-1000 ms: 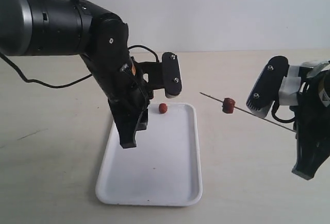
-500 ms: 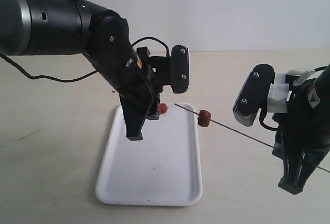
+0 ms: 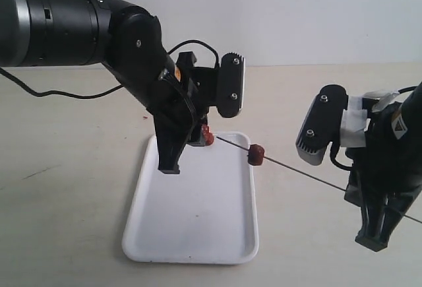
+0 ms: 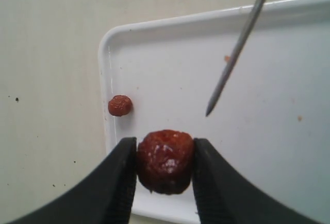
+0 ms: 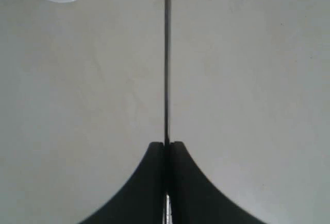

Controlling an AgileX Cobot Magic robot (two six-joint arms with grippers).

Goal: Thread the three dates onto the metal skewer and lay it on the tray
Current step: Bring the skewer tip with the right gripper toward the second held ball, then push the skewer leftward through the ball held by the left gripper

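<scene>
- Left wrist view: the left gripper (image 4: 165,151) is seen pinching a held date (image 4: 165,161) between both fingers, raised above the tray.
- Only a loose date (image 3: 208,138) is seen in the tray (image 3: 198,221), lodged against its far rim as far as can be told. Nothing threaded is laid there yet.
- The metal skewer (image 3: 297,170) has been carried leftward over the last second. Its tip is now brought over the tray, near the held date but apart from it.
- A threaded date (image 3: 256,154) is carried on the skewer, above the tray's right rim. One of three is judged done, and the second piercing is judged close.
- The right gripper (image 5: 166,149) is pressed together on the skewer's shaft.
</scene>
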